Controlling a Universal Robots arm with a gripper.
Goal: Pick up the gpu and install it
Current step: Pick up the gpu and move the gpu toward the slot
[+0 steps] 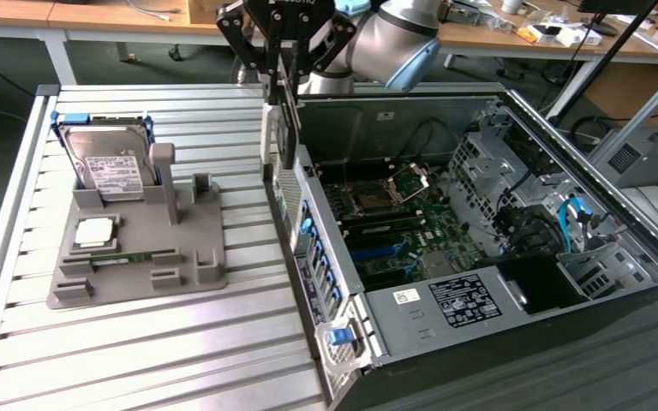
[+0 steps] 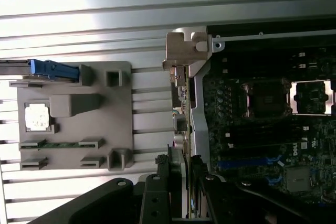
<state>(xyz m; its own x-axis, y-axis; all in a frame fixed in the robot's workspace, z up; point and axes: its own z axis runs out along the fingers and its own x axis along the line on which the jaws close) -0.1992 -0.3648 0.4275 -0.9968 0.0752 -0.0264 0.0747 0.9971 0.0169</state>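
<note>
The hard drive (image 1: 106, 158) has a white label and the computer case (image 1: 352, 120) has a black label (image 1: 466, 301), both too small to read. The gripper (image 1: 281, 73) is clenched on the gpu (image 1: 288, 120). This is a thin dark card with a silver end bracket (image 2: 185, 45), and it hangs upright above the case's rear wall.

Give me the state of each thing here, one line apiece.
gripper, shut on the gpu.
gpu, held upright over the case's edge, not seated.
computer case, side open.
CPU socket, cover flipped open.
hard drive, standing in grey holder.
</note>
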